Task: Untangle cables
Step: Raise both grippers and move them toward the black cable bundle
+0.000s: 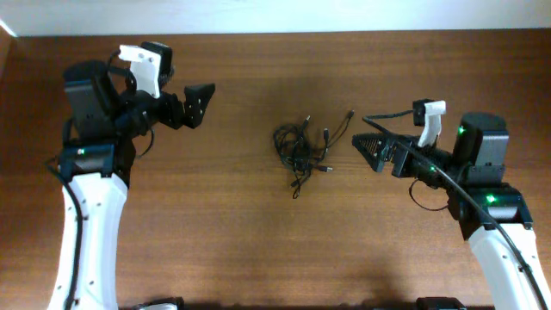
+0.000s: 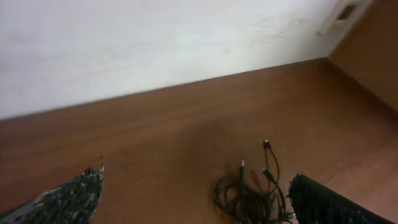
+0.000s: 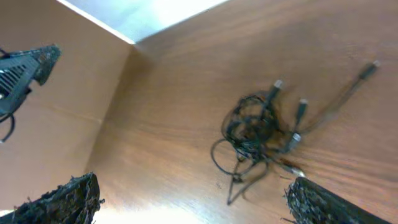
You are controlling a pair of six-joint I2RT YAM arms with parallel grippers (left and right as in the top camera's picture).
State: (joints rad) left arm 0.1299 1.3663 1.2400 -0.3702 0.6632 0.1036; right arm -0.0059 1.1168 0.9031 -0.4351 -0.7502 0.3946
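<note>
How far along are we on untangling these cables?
Done: nothing yet; the cables lie in one knotted bundle on the table. In hand: nothing; the left fingers and right fingers are spread open and empty, both clear of the bundle. Left: grasp strands and pull each cord free.

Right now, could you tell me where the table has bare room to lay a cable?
Bare table lies between the left gripper and the cables, and along the near edge below them. It is crowded between them and the right gripper.
</note>
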